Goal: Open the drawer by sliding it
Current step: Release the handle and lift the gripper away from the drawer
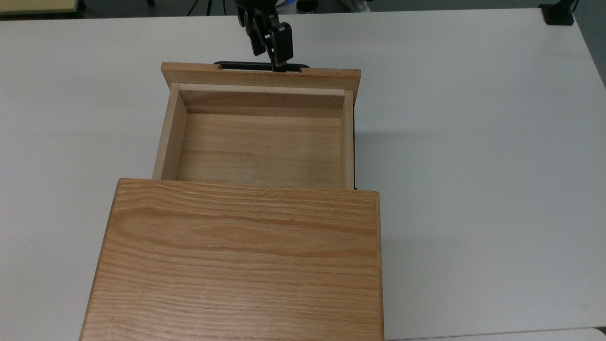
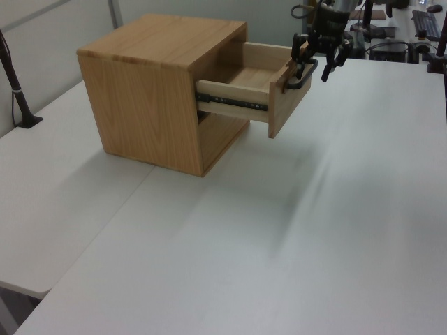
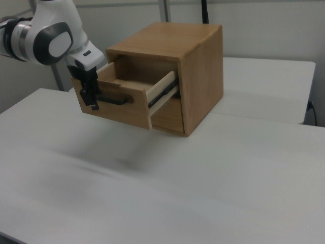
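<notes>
The light wooden drawer [image 1: 260, 147] is slid well out of the oak-grain cabinet [image 1: 236, 265], and its tray is bare inside. Its wide front panel [image 2: 290, 98] carries a long black bar handle [image 1: 241, 64]. My gripper [image 1: 270, 53] hangs just beyond the panel, over the part of the handle toward the top view's right. Its fingers are spread apart and open, one finger [image 1: 282, 49] reaching down to the bar. In the left view the gripper [image 2: 314, 64] stands at the panel's top edge. In the right view the gripper [image 3: 91, 95] is in front of the handle [image 3: 116, 100].
The cabinet [image 3: 198, 76] stands on a broad white table [image 1: 473, 166]. A black clamp [image 1: 558, 14] sits at the far corner on the top view's right. A dark pole [image 2: 17, 91] rises at the left view's left edge, and cluttered desks [image 2: 398, 28] lie behind the arm.
</notes>
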### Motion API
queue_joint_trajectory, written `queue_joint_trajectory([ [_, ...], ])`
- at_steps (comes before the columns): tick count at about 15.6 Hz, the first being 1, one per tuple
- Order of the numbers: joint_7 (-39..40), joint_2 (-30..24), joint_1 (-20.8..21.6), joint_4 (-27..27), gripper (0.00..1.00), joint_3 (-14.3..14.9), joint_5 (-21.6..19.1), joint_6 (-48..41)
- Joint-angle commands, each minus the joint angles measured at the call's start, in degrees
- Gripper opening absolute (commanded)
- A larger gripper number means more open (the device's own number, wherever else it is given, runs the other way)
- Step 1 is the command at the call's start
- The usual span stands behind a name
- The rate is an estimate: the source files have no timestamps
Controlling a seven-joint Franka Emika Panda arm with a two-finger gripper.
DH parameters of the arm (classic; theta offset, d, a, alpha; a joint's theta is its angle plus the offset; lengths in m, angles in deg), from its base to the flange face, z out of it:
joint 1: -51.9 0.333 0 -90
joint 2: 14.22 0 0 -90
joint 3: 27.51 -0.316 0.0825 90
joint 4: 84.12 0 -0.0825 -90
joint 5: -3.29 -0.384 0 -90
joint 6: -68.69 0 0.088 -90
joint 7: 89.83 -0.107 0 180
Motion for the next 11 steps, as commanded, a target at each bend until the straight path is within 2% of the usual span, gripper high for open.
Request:
queue_joint_trajectory([
  [1, 1.4, -2.2, 0.3, -1.1, 1.0, 0.3, -0.7, -1.8],
  [5, 3.1, -3.2, 0.1, -6.1, 1.0, 0.4, -0.7, -5.8],
  [9, 17.4, -4.8, 0.2, -9.9, 1.0, 0.6, -0.6, -16.1],
  [11, 21.9, -5.4, -0.3, -11.5, 1.0, 0.4, 0.0, -21.9],
])
